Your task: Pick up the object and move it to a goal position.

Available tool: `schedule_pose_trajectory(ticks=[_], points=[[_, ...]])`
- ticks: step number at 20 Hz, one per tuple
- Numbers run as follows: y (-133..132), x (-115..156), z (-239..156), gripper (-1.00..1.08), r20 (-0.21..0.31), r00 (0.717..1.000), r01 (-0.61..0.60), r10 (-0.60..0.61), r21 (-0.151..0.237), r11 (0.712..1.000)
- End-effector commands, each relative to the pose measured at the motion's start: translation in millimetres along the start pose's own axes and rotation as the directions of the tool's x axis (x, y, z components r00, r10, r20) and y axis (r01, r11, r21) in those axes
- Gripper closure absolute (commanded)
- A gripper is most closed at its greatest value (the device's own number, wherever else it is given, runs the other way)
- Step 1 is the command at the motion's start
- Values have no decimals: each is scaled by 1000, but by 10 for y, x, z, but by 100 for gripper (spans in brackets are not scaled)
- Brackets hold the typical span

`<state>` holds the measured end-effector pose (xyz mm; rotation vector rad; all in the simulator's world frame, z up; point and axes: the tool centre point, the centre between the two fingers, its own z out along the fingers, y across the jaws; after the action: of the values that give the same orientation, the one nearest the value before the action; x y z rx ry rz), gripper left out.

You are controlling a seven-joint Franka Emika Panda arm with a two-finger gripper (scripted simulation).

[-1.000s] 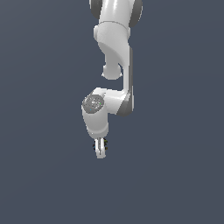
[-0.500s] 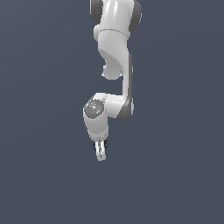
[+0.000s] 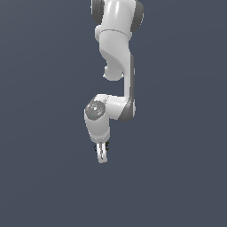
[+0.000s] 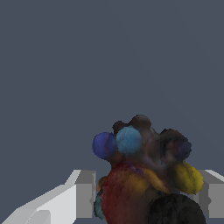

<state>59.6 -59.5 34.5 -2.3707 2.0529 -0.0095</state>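
Observation:
The object (image 4: 141, 175) is a dark, lumpy thing with blue, red and yellow blobs, and it fills the gap between my fingers in the wrist view. My gripper (image 4: 146, 199) is shut on it, with one white finger (image 4: 83, 194) on each side. In the exterior view the gripper (image 3: 102, 155) points downward at the end of the white arm. There the object (image 3: 95, 148) shows only as small dark specks beside the fingertips.
The white arm (image 3: 116, 53) comes down from the top of the exterior view and folds at a grey-capped joint (image 3: 94, 110). All around is a plain dark grey-blue surface with nothing else on it.
The wrist and gripper have sunk a little lower in the exterior view over the last second. The fingers stand wide apart, on either side of the object.

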Motion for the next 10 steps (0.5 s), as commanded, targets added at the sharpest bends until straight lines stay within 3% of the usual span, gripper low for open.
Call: schedule_pose_trajectory(ticks=[1,10], points=[[-5,-15,-11,108,0,1000,0,0,0,1000],[-161,-429,-256,108,0,1000,0,0,-2,1000]])
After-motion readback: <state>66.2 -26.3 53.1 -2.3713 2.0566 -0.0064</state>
